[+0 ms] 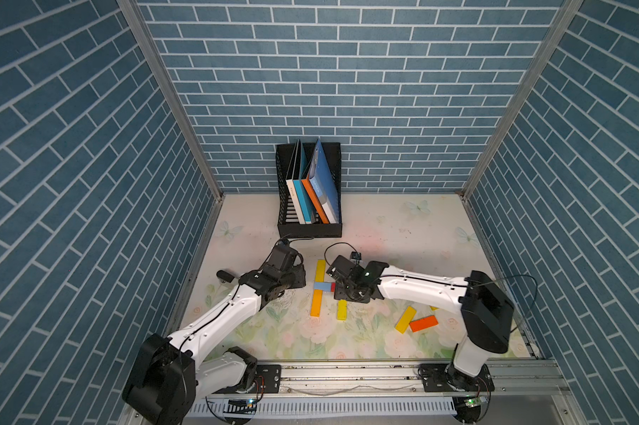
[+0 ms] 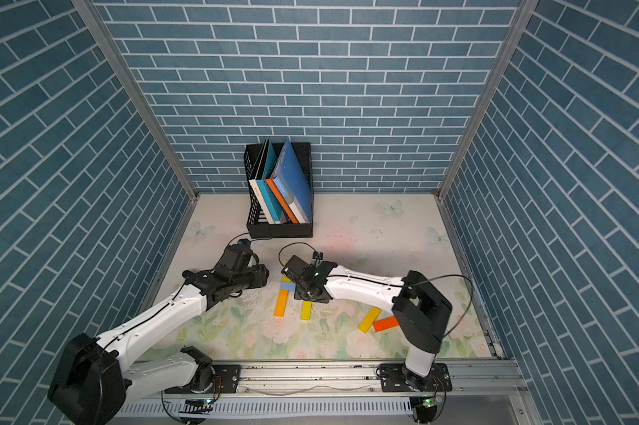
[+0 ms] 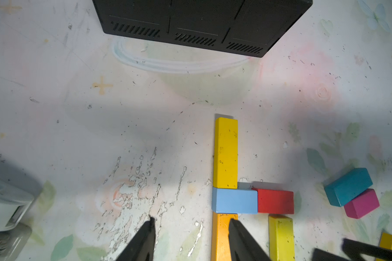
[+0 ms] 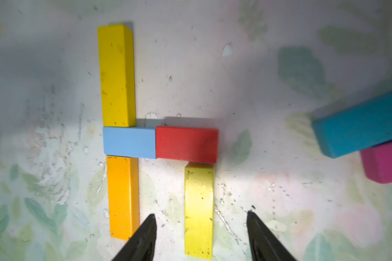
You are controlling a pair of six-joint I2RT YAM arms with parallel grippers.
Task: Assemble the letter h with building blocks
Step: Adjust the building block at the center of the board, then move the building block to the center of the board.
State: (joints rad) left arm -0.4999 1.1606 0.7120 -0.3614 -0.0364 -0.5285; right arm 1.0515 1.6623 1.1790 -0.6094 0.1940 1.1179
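Near the middle of the bench [image 1: 402,235], between the two arms: the letter h [image 1: 321,286], flat, made of five building blocks. Counts three in the stem, end to end and touching: one long yellow block [image 4: 117,74], one light blue block [image 4: 129,142], one long orange block [image 4: 122,196]. Adds one red block [image 4: 187,143] against the blue as crossbar, and one shorter yellow block [image 4: 199,208] under its far end as leg.

Apart from the letter, five more: one teal block [image 4: 360,126] touching one magenta block [image 4: 384,162]; one amber block [image 1: 405,319] just beside one orange-red block [image 1: 423,323]; one more yellow block near them.

Right claw [image 4: 200,217]: hangs over the shorter yellow block, fingers spread wider than it, grips nothing.

Left claw [image 3: 191,222]: hovers beside the stem, partly spread, empty between the fingers, one finger over the long orange block.

At the back wall: one black file rack [image 1: 309,230] with upright books [image 1: 325,176].
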